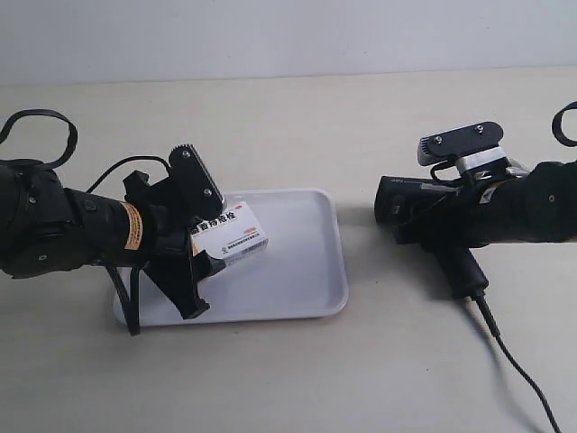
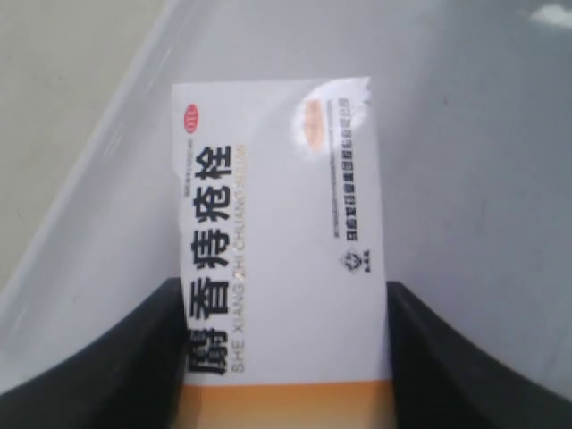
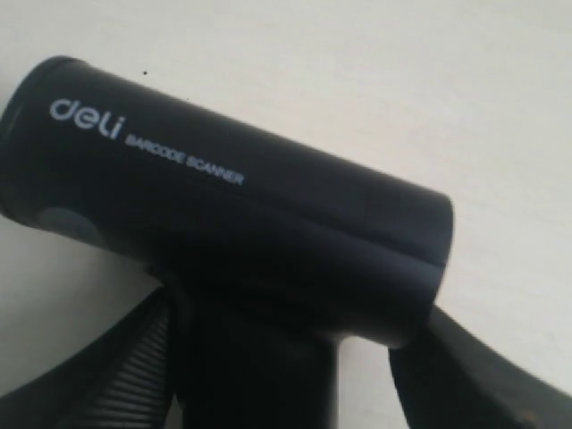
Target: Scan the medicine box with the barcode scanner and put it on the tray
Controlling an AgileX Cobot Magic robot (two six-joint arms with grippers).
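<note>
The medicine box (image 1: 231,232), white with dark characters and an orange end, rests on the left part of the white tray (image 1: 302,271). My left gripper (image 1: 209,244), on the arm at the exterior view's left, is opening around it. In the left wrist view the medicine box (image 2: 277,223) sits between both black fingers (image 2: 134,366), with the tray (image 2: 465,179) behind it. The black barcode scanner (image 1: 410,206) is right of the tray with its head pointing toward it. My right gripper (image 1: 451,221) is open around it. In the right wrist view the scanner (image 3: 232,214) fills the space at my right gripper (image 3: 286,357).
The scanner's black cable (image 1: 514,361) trails over the beige tabletop (image 1: 297,117) toward the front right. Black cable loops hang from both arms at the view's far edges.
</note>
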